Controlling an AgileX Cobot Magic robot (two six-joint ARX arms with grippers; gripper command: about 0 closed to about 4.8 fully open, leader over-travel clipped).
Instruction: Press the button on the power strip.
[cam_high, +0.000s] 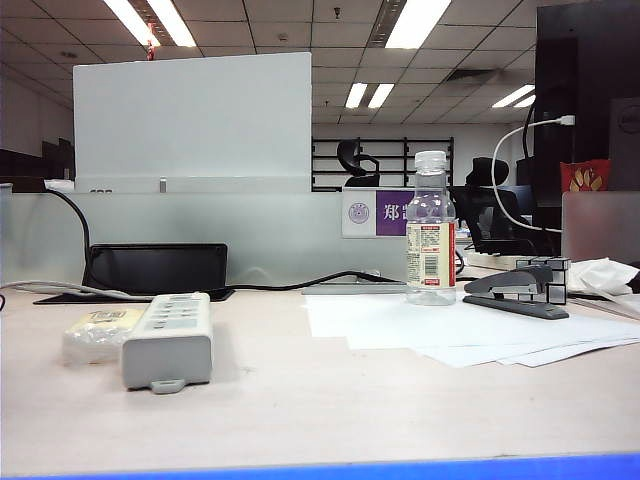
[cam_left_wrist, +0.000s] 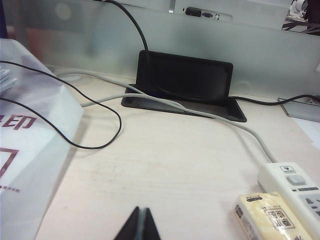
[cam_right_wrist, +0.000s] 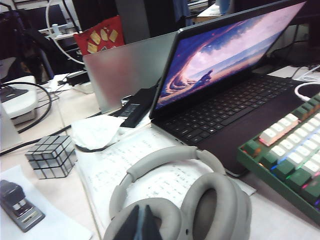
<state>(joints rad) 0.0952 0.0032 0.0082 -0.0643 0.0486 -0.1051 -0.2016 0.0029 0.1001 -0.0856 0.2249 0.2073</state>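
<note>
exterior view shows the power strip (cam_high: 168, 340) lying on the left of the table (cam_high: 330, 410), its small tab toward the camera, grey cord (cam_high: 60, 290) trailing back, a clear-wrapped yellowish packet (cam_high: 97, 334) just beside it. neither arm appears here. left wrist view has the left gripper (cam_left_wrist: 139, 224) with fingers pressed together, empty, above bare table, the strip's button (cam_left_wrist: 295, 179) off to one side. right wrist view has the right gripper (cam_right_wrist: 138, 222) closed too, holding nothing, over grey headphones (cam_right_wrist: 180, 200) near a laptop (cam_right_wrist: 225, 85).
</note>
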